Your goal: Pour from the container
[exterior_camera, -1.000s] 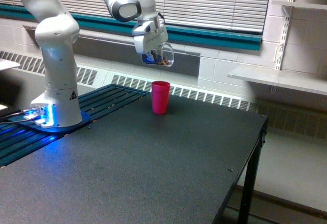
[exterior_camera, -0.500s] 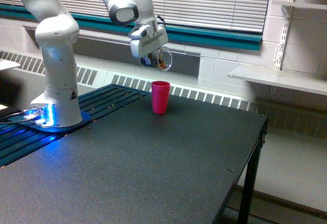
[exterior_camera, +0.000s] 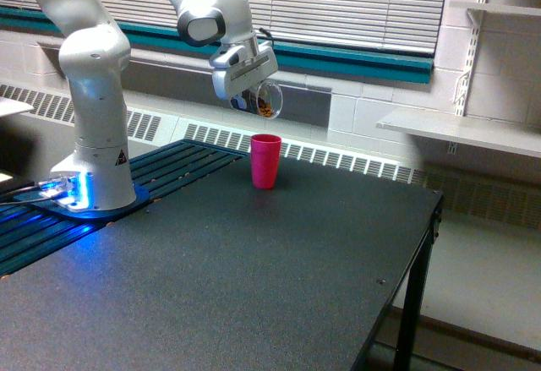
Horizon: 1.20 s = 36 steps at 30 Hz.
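Dark table, upright pink cup (opaque), wall shelf, window blinds

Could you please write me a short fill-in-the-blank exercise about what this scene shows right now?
1. The gripper holds the clear container in the air, higher than the ____ cup.
2. The bits seen through the container's wall are ____ in colour.
3. The cup stands upright on the dark ____.
4. The glow at the robot's base is ____.

Missing words: pink; brown; table; blue
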Each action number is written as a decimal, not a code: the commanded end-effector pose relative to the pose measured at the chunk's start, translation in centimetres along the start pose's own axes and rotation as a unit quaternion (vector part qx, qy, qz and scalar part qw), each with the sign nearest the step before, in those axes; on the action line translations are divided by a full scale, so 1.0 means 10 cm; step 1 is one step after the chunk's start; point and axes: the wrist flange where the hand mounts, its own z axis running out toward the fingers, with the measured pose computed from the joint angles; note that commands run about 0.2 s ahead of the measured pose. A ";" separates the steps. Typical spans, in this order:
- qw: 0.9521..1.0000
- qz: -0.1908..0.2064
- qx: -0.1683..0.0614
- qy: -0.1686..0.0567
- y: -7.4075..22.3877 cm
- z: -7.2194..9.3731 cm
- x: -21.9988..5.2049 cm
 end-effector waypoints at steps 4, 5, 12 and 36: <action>1.000 0.010 -0.004 -0.005 0.10 0.10 0.06; 1.000 0.012 -0.004 -0.006 0.11 0.11 0.06; 1.000 0.023 -0.007 -0.017 0.16 0.16 0.09; 0.999 0.014 -0.006 -0.051 0.15 0.22 0.06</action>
